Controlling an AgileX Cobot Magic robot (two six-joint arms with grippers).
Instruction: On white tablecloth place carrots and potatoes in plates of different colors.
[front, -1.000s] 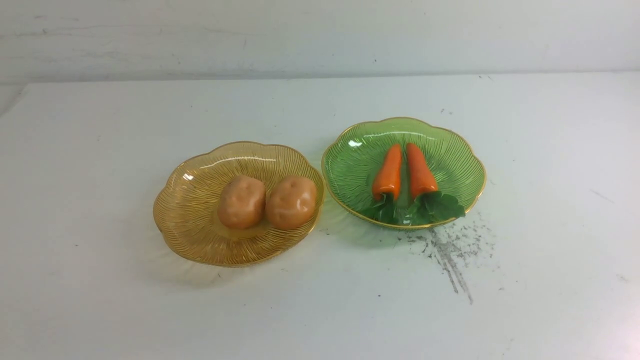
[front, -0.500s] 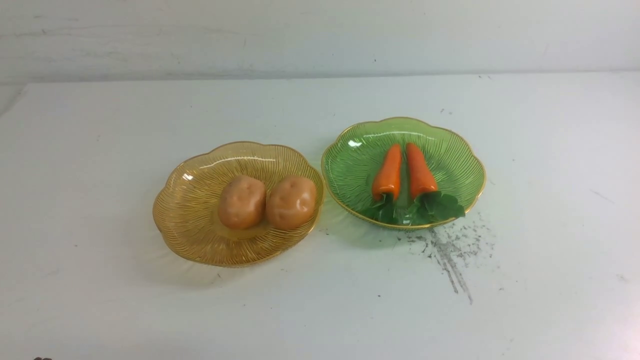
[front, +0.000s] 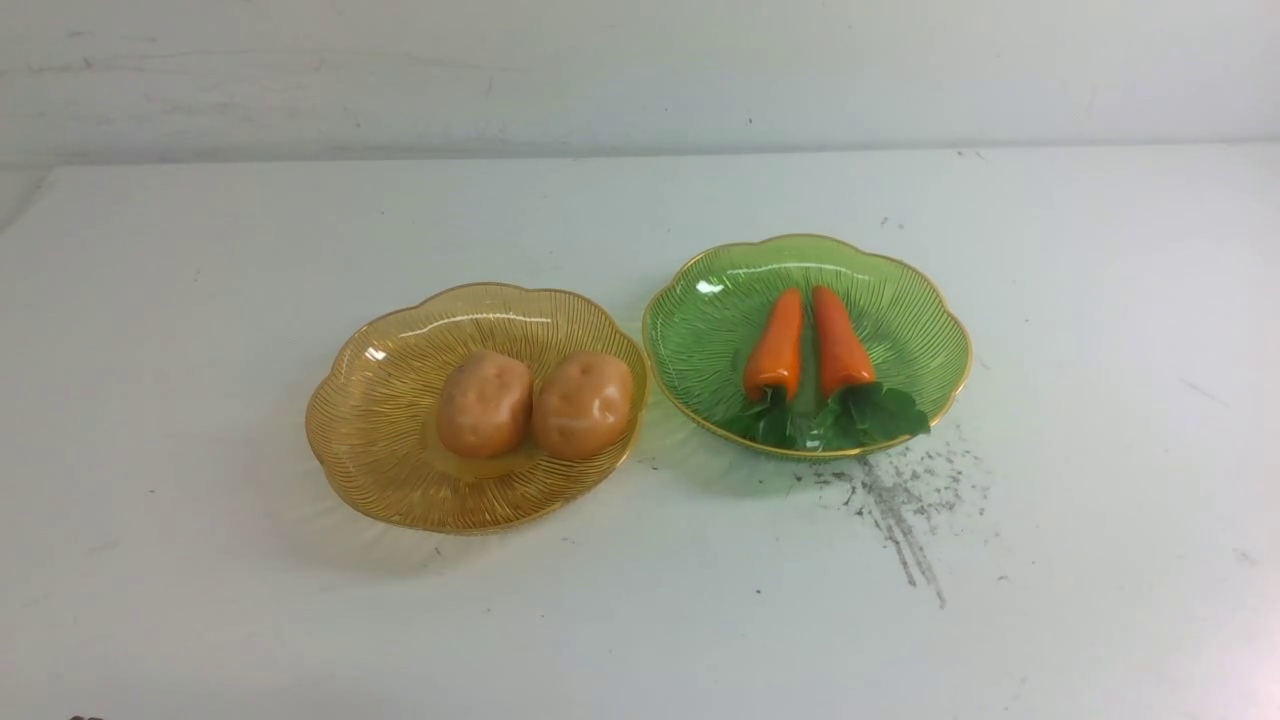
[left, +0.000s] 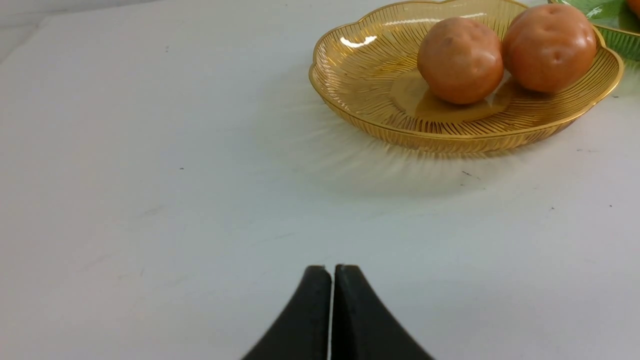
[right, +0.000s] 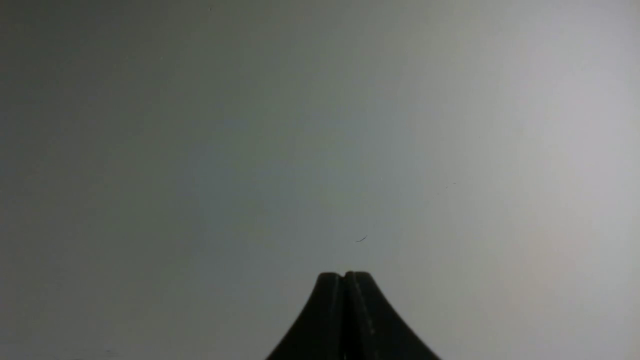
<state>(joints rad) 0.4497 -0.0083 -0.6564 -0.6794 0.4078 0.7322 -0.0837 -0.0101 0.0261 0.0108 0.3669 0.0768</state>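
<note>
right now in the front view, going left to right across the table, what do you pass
amber plate → left potato → right potato → green plate → left carrot → right carrot → grey scuff marks, all on the white tablecloth

Plain white wall behind, faint scuffs, even light.

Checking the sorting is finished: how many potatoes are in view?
2. Both rounded tan-brown toy potatoes sit side by side in the amber-yellow ribbed plate: one on its left, the other against it on the right. None seems hidden.
</note>
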